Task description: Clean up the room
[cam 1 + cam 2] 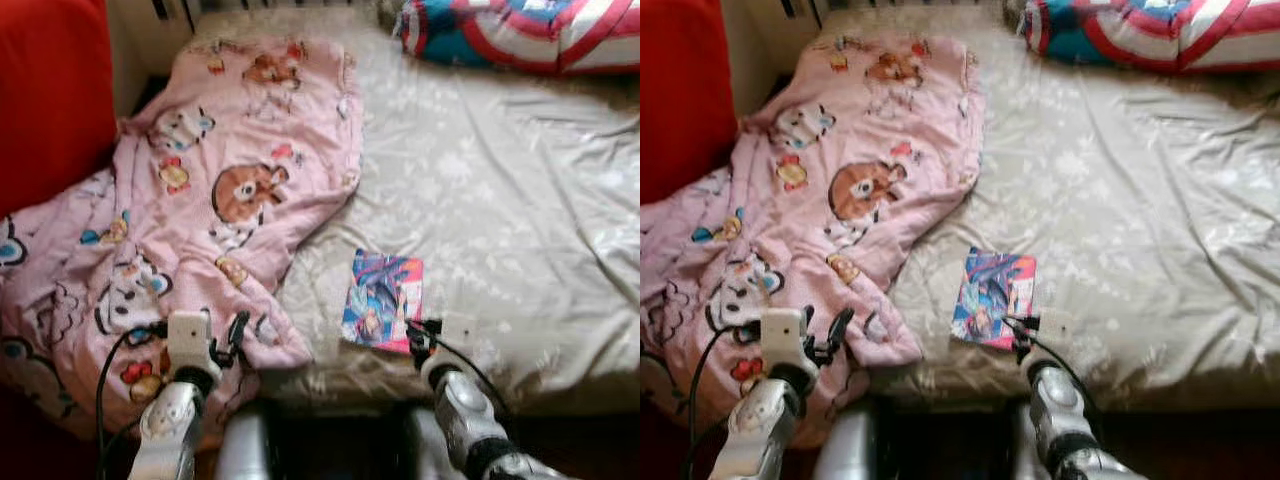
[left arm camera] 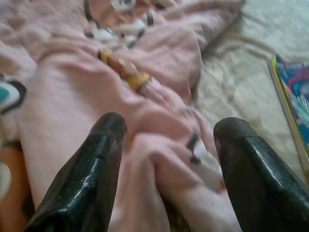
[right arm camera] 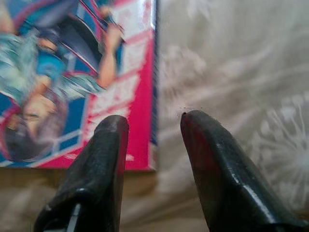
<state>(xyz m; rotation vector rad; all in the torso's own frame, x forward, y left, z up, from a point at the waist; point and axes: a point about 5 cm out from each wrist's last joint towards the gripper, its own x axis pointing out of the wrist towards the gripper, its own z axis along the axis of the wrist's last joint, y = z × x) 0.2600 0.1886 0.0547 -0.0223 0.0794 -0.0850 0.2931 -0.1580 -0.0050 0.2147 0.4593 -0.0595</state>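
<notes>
A glossy comic book [image 1: 383,298] with a pink and blue cover lies flat near the front edge of the bed [image 1: 500,200]. My right gripper [image 1: 419,338] is at the book's near right corner. In the right wrist view it is open [image 3: 152,121], with one finger over the book's [image 3: 58,72] pink edge and the other over the sheet. A crumpled pink cartoon blanket [image 1: 200,200] covers the bed's left side and hangs over the front edge. Just above a fold of the blanket [image 2: 72,87], my left gripper [image 2: 169,128] is open and holds nothing.
A red, white and blue striped pillow [image 1: 520,30] lies at the far right of the bed. A large red cushion or seat [image 1: 50,90] stands at the far left beside the blanket. The beige floral sheet is bare in the middle and on the right.
</notes>
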